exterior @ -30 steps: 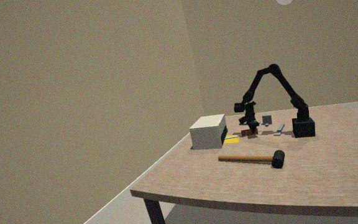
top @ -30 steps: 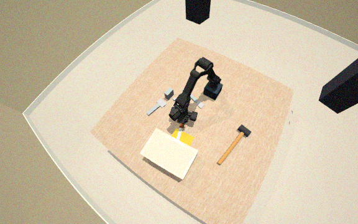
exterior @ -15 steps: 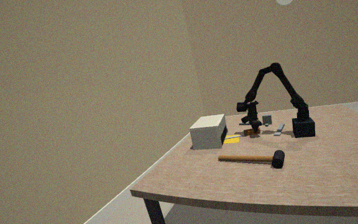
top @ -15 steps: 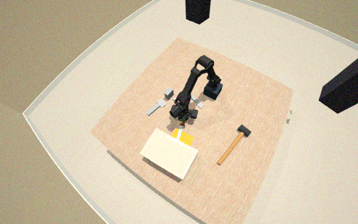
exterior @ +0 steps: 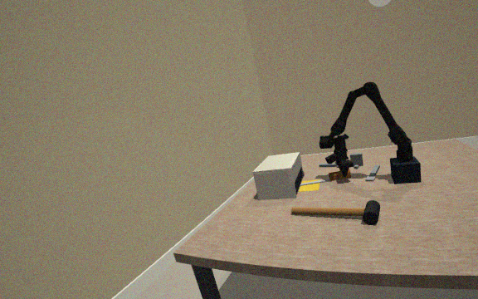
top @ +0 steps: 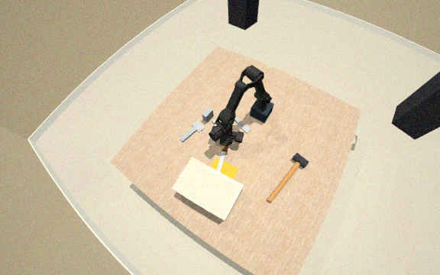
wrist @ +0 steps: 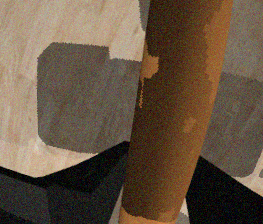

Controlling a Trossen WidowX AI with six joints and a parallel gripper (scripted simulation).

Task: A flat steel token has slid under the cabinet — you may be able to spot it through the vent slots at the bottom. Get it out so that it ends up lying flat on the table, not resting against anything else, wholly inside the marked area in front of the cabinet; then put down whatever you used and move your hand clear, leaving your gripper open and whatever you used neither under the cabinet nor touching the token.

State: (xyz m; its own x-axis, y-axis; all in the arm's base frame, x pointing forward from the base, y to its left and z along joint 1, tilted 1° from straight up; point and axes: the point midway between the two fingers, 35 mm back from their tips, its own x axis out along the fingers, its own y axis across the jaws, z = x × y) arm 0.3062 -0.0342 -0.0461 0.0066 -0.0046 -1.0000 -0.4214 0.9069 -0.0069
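Mallet point(top: 286, 179) point(exterior: 334, 212) lies well apart from the cabinet point(top: 208, 188) point(exterior: 276, 178).

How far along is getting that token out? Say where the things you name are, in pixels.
Partway. The hand point(top: 225, 145) point(exterior: 345, 174) grips the wooden handle point(top: 224, 149) point(exterior: 334, 176) point(wrist: 174, 110) of a tool whose blade point(top: 221, 163) point(exterior: 314, 183) crosses the yellow area point(top: 229, 169) point(exterior: 311, 188) toward the cabinet point(top: 208, 187) point(exterior: 276, 178). No token shows there yet. Left: token out and flat, tool down, hand clear.

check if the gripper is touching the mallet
Apart: the top view shows bare wood between the gripper and the mallet.
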